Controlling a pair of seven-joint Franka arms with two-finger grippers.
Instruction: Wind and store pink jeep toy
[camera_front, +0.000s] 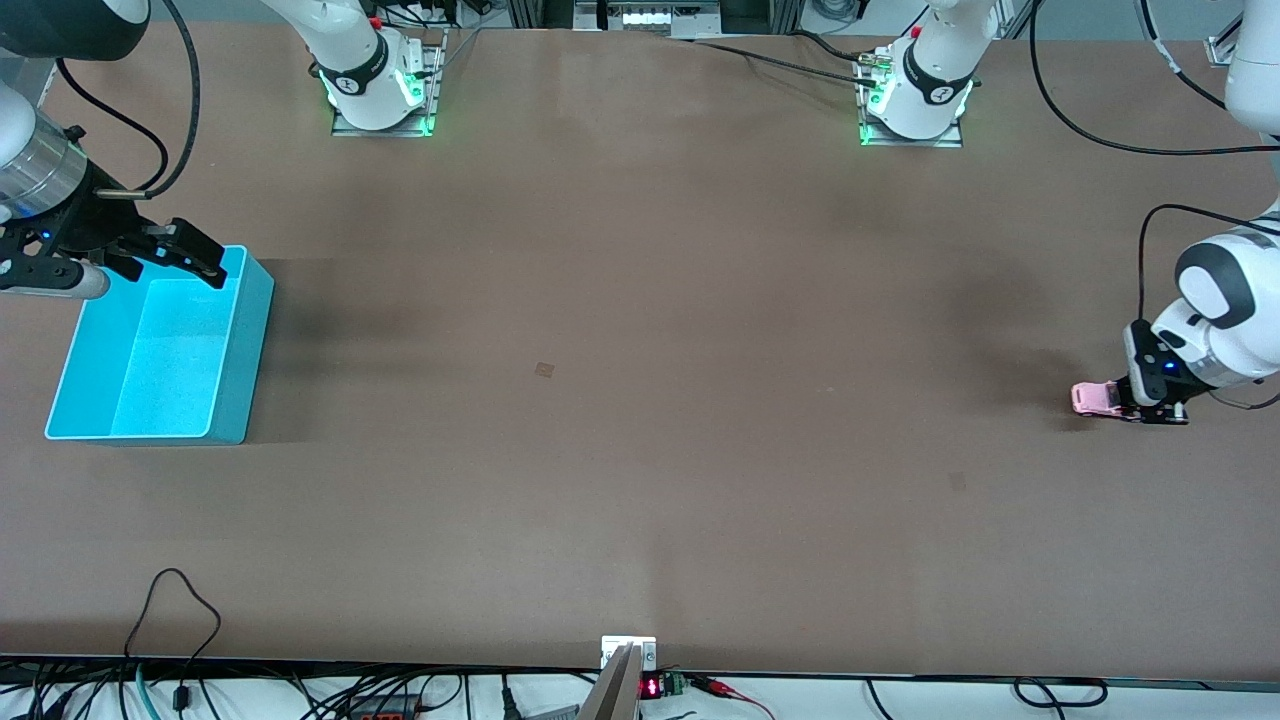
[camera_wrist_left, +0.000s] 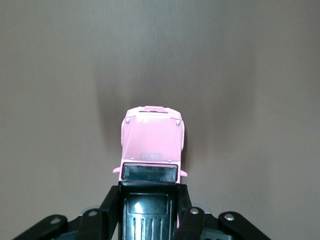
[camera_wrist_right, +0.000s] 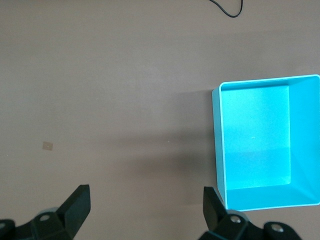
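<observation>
The pink jeep toy sits on the brown table at the left arm's end. In the left wrist view the pink jeep toy shows its pink hood and black ribbed roof. My left gripper is low at the table and shut on the jeep's black rear, one finger on each side. My right gripper is open and empty, up over the rim of the blue bin at the right arm's end. The bin also shows empty in the right wrist view.
A small tan mark lies on the table near the middle. Cables run along the table edge nearest the front camera. The arm bases stand at the table's farthest edge.
</observation>
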